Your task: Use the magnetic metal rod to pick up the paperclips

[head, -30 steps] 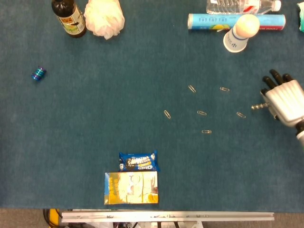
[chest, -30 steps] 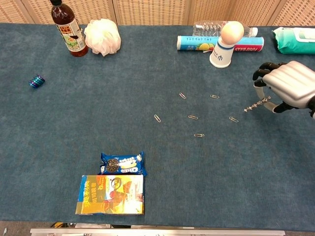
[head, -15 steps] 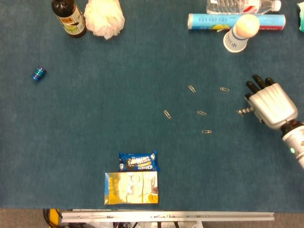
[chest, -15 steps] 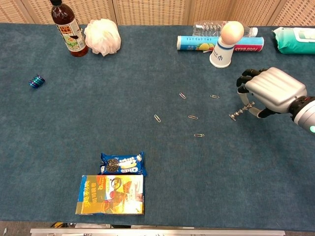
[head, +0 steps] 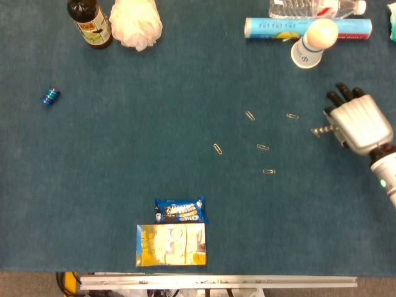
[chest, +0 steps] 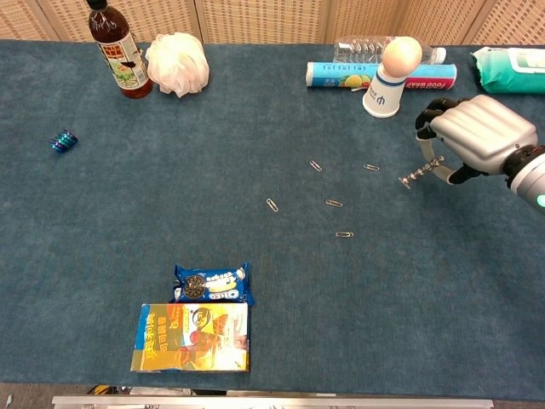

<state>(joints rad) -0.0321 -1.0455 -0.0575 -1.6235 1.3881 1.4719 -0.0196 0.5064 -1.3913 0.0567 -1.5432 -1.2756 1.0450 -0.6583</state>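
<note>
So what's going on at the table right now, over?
Right robot hand holds the magnetic rod. Left out of sight. Five paperclips lie loose on the cloth. Nothing in the way.

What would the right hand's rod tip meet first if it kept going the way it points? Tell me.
Probably the paperclip nearest it: the right hand holds the rod pointing leftward toward the loose clips, though the rod's height above the table is unclear.

Blue felt-covered table [chest: 128, 213], woven tan wall panels [chest: 255, 19] behind (evenly lit)
</note>
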